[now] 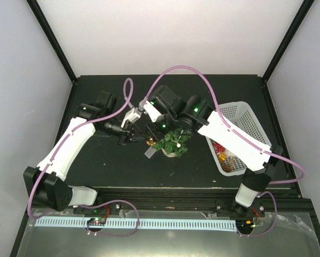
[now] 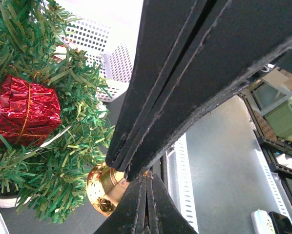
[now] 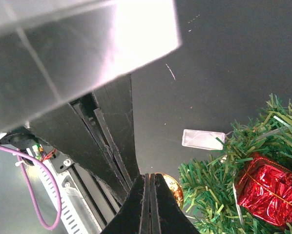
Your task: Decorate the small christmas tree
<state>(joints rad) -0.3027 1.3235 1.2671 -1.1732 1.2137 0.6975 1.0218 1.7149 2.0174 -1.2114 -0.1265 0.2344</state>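
Black tabletop (image 1: pixel 96 160), walled in white on three sides, bar frame along near edge.

Left gripper (image 1: pixel 129 135): reaching in from left, just beside tree. Fingers pressed flat together in wrist view, nothing seen between them; whether a hanging thread is pinched, cannot tell. Aimed low at tree's left side, likely to work on the bauble there.

Gold bauble (image 2: pixel 106 187): low on tree's left edge, by the fingertips; hung or only held, cannot tell.

Clear tag (image 3: pixel 202 139): flat on tabletop beside tree, apart from both grippers.

Tree (image 1: pixel 172 142): upright at table centre, between both arms, within reach of each. White pot partly hidden under branches.

Red foil parcel (image 2: pixel 23 116): already lodged in branches, gold-corded; decoration partly done, by this showing.

Right gripper (image 3: pixel 150 204): over tree from right, fingers closed on the gold bauble's hanging loop. Possibly steadying or hanging it.

White basket (image 1: pixel 244 120): right of tree, under right arm; stock of red and gold ornaments, close for restocking.
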